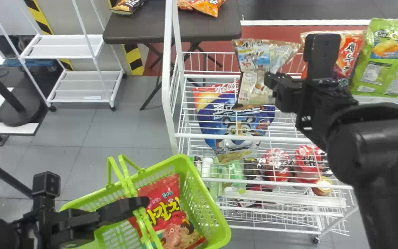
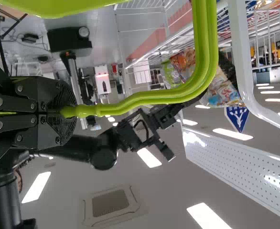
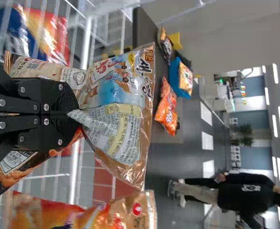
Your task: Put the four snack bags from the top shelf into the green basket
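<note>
Our right hand (image 1: 271, 86) is clenched on a brown snack bag (image 1: 252, 65) above the top shelf (image 1: 216, 136); dark lettering and a panel of fine print mark it. Our left hand (image 1: 142, 203) grasps the handles (image 1: 114, 171) of the green basket (image 1: 181, 159), which holds a red bag (image 1: 168, 204) with bold yellow lettering. A green bag (image 1: 387, 58) with a blue label stands beside an orange bag (image 1: 351, 48).

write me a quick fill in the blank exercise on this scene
The left gripper grips the paired ____ of the light-green plastic basket.
The crinkled plastic snack bag inside it is mostly ____.
The right gripper holds a brown printed snack bag; the blue bag lower down pictures a cartoon ____.
The tall lime-green snack bag stands on the white wire rack's ____ shelf.

Missing words: handles; red; tiger; top
</note>
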Action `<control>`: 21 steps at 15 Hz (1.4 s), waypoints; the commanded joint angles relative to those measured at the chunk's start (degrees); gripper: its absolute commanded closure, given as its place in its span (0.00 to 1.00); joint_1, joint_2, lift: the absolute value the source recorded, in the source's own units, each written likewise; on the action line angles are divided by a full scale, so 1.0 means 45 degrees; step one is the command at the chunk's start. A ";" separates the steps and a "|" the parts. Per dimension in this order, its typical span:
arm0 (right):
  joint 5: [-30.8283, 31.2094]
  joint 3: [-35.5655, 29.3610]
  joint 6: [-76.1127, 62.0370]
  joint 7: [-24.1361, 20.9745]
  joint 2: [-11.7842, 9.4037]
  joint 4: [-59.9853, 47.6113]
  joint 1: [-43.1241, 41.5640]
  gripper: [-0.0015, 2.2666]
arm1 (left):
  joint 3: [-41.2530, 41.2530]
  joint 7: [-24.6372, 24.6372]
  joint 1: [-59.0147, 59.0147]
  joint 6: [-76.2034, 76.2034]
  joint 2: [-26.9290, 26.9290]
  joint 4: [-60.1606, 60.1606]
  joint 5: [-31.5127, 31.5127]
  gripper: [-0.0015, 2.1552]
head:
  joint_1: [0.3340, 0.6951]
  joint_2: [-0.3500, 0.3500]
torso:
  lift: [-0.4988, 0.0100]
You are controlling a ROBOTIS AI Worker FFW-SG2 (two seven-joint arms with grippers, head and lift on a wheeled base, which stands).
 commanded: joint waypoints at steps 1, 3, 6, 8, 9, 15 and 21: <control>-0.0006 0.0368 0.2503 0.0098 0.0031 -0.2588 0.1482 1.00 | 0.0000 -0.0146 0.0004 0.0000 0.0036 0.0001 0.0026 1.00 | 1.00 0.64 | 0.98; -0.0377 0.0700 0.4027 0.0195 0.0031 -0.3975 0.2478 1.00 | -0.0058 -0.0146 -0.0016 0.0000 0.0036 0.0001 0.0026 1.00 | 1.00 0.68 | 0.98; -0.0963 0.1520 0.5863 0.0195 0.0031 -0.4971 0.3181 1.00 | -0.0234 -0.0146 -0.0035 0.0039 0.0016 -0.0038 0.0006 1.00 | 1.00 0.76 | 0.98; -0.1822 0.1891 0.6761 0.0195 0.0031 -0.5029 0.3161 1.00 | -0.0273 -0.0146 -0.0035 0.0039 0.0016 -0.0038 0.0026 1.00 | 1.00 0.85 | 0.98; -0.2154 0.2048 0.6957 0.0195 0.0031 -0.5029 0.3083 1.00 | -0.0293 -0.0146 -0.0035 0.0078 -0.0023 -0.0038 0.0026 1.00 | 1.00 0.85 | 0.98; -0.2760 0.3630 0.7152 0.0176 0.0031 -0.3564 0.2888 1.00 | -0.0429 -0.0146 -0.0035 0.0157 -0.0140 -0.0097 0.0026 1.00 | 1.00 1.00 | 0.98; -0.2877 0.5368 0.4378 0.0352 0.0031 -0.0693 0.2361 1.00 | -0.0839 -0.0146 -0.0055 0.0157 -0.0218 -0.0194 0.0026 1.00 | 1.00 1.00 | 0.98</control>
